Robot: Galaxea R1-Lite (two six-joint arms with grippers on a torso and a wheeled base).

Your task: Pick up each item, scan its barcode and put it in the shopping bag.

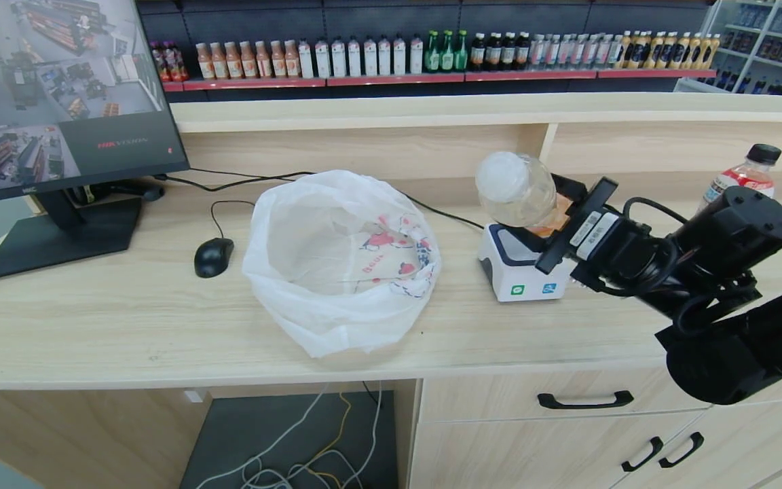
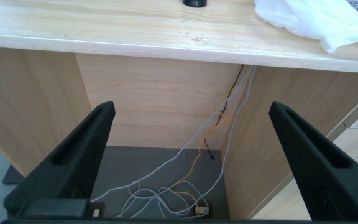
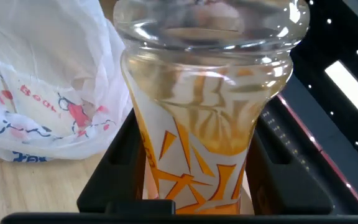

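Currently the clear bottle (image 1: 516,190) with the orange patterned label is clenched in the right tool (image 1: 555,212), whose two black fingers (image 3: 118,177) press against its labelled sides. It lies tilted, nearly on its side, with its white cap turned toward the shopping bag (image 1: 343,265). The bottle hangs directly over the slanted top of the white scanner (image 1: 520,275); whether the two touch cannot be told. The right wrist view shows pale liquid inside the bottle (image 3: 197,124) and the bag (image 3: 36,93) just beyond it.

The white plastic bag with red and blue print stands open on the light wooden tabletop (image 1: 92,326), just beside the scanner on its left. A second bottle (image 1: 744,173) with a black cap stands upright at the far right, well apart from the bag.

The left tool (image 2: 192,109) hangs released, fingers spread wide, in front of the tabletop's edge (image 2: 104,43), facing loose cables (image 2: 166,186) on the floor beneath.

Left of the bag lie a black mouse (image 1: 213,257) and a monitor (image 1: 58,88).
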